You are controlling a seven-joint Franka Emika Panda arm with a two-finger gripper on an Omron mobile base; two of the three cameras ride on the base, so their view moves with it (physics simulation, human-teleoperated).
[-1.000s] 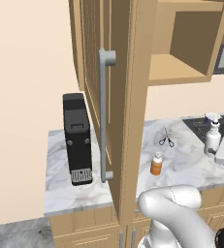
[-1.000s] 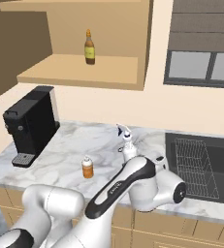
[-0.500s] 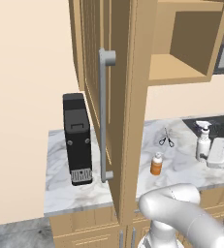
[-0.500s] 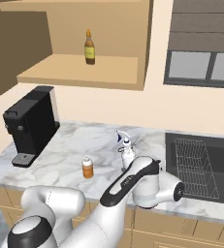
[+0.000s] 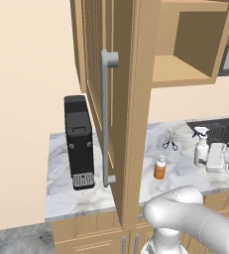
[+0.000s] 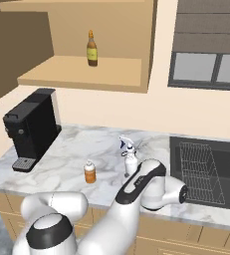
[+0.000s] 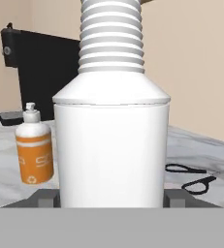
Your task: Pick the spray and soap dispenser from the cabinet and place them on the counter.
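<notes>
The cabinet [image 5: 117, 99] is hanging at 12 o'clock over the counter [image 5: 185, 171], its door [image 5: 98, 94] swinging out toward the camera and blocking the middle of the left base view with its grey handle [image 5: 106, 119]. Inside, a brown bottle [image 6: 91, 48] is standing on the shelf [image 6: 81, 69]. The counter is running from 9 to 3 o'clock, carrying a black coffee machine [image 6: 31, 127] at 9 o'clock and a dark sink [image 6: 206, 167] with a wire rack at 3 o'clock.

The arm [image 6: 146, 187] is curling across the front of the counter, hiding its near edge in the right base view. The gripper [image 7: 111, 197] is sitting with its fingers [image 7: 45, 197] standing apart on either side of the spray [image 7: 111, 140], which it is holding upright above the counter near the sink. The spray's white body is covering most of the hand view.

The soap [image 7: 33, 150] is standing upright on the counter at the spray's 9 o'clock, well apart from it. Scissors [image 7: 191, 177] are lying flat at its 3 o'clock in the hand view
</notes>
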